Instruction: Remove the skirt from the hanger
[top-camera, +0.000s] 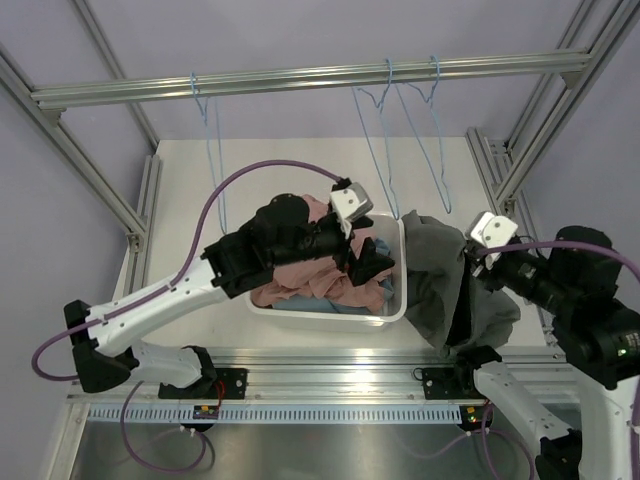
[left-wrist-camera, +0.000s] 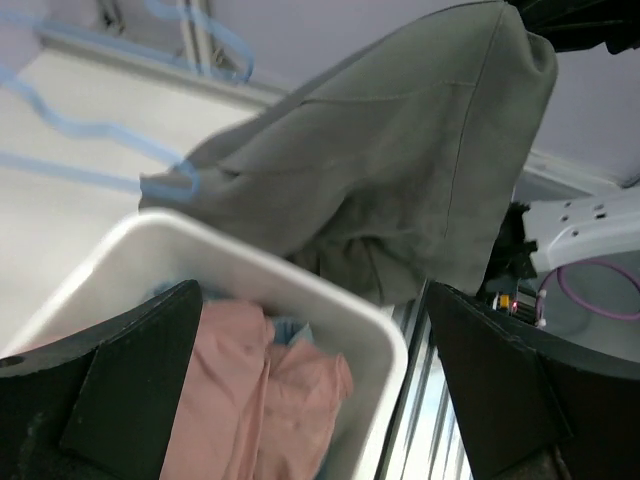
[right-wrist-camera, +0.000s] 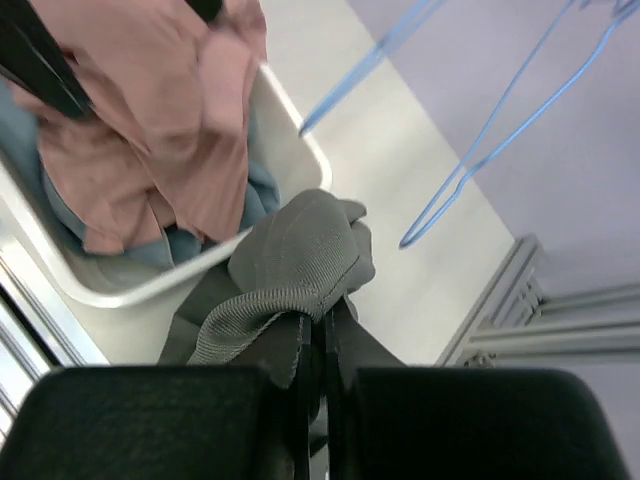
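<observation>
The grey skirt (top-camera: 438, 285) hangs bunched just to the right of the white bin (top-camera: 330, 316). My right gripper (top-camera: 472, 262) is shut on a fold of the skirt (right-wrist-camera: 300, 255), its jaws pressed together on the cloth (right-wrist-camera: 325, 340). Blue wire hangers (top-camera: 381, 150) hang from the rail behind. One hanger's lower end (left-wrist-camera: 172, 186) shows beside the skirt's corner (left-wrist-camera: 400, 170); I cannot tell whether they touch. My left gripper (top-camera: 365, 255) stands open over the bin, with nothing between its fingers (left-wrist-camera: 120, 400).
The bin holds pink (top-camera: 300, 275) and blue clothes. An aluminium rail (top-camera: 300, 78) crosses above the table's back, with frame posts at both sides. Another blue hanger (top-camera: 212, 140) hangs at the left. A purple cable (top-camera: 250, 180) arcs over the left arm.
</observation>
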